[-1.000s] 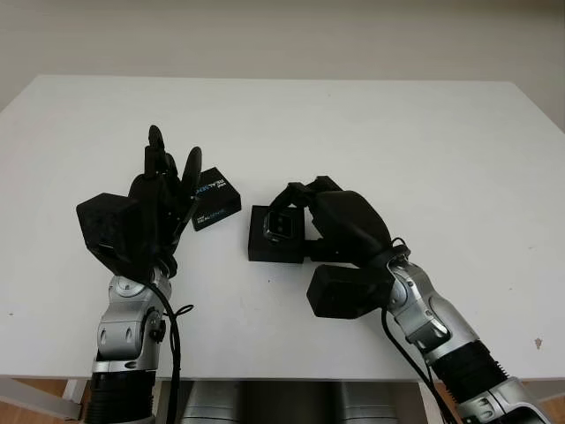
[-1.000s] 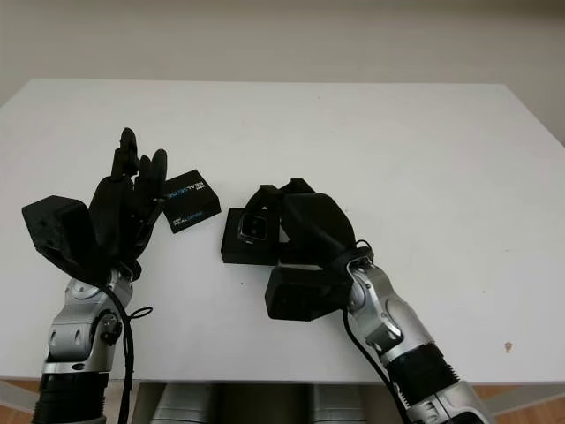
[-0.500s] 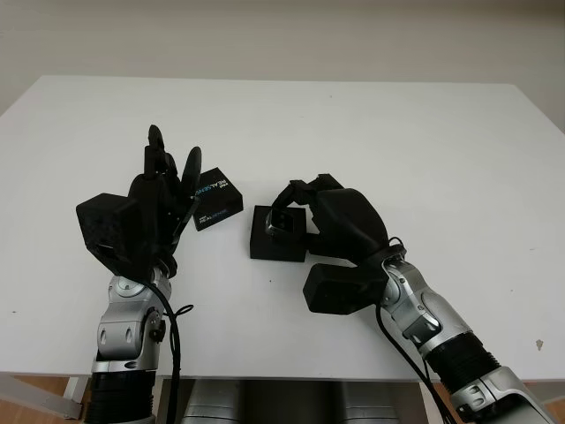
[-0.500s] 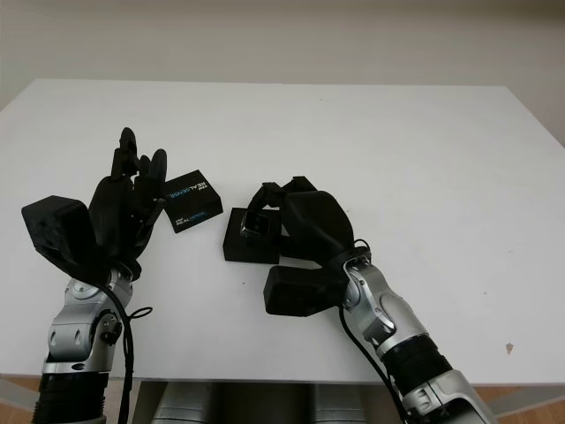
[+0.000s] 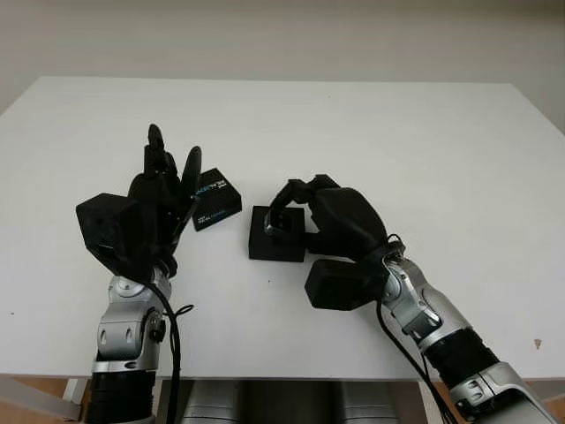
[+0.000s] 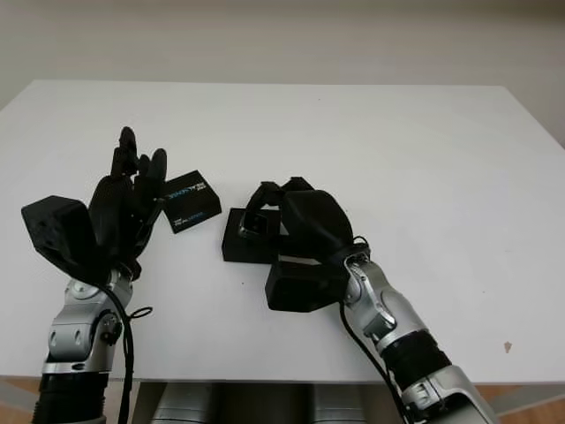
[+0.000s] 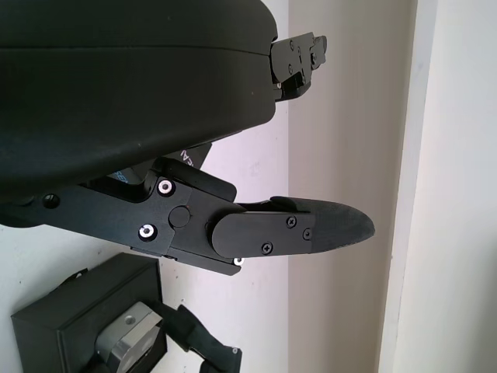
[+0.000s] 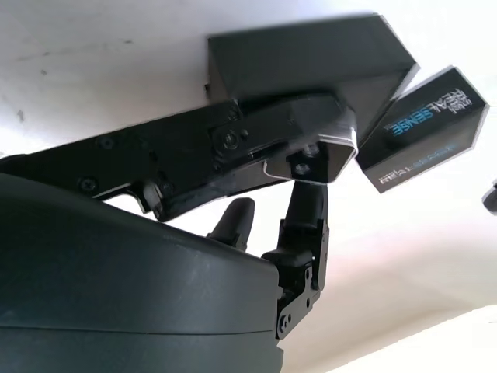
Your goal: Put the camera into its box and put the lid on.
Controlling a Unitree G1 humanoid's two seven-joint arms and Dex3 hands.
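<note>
The right robot hand (image 5: 296,205) clamps the camera (image 5: 281,224) at the box (image 5: 275,245). It must next lift the camera away from the box, while the open left robot hand (image 5: 163,190) stays put.

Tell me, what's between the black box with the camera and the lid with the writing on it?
Nothing: just a narrow strip of bare white table separates the box from the lid, as the left eye view shows.

1. You get the head stereo pair looking forward and down at the table (image 5: 424,132), from slightly offset spots.
2. Your wrist cameras sit tight against each hand's shell; both catch the box (image 8: 303,62).
</note>
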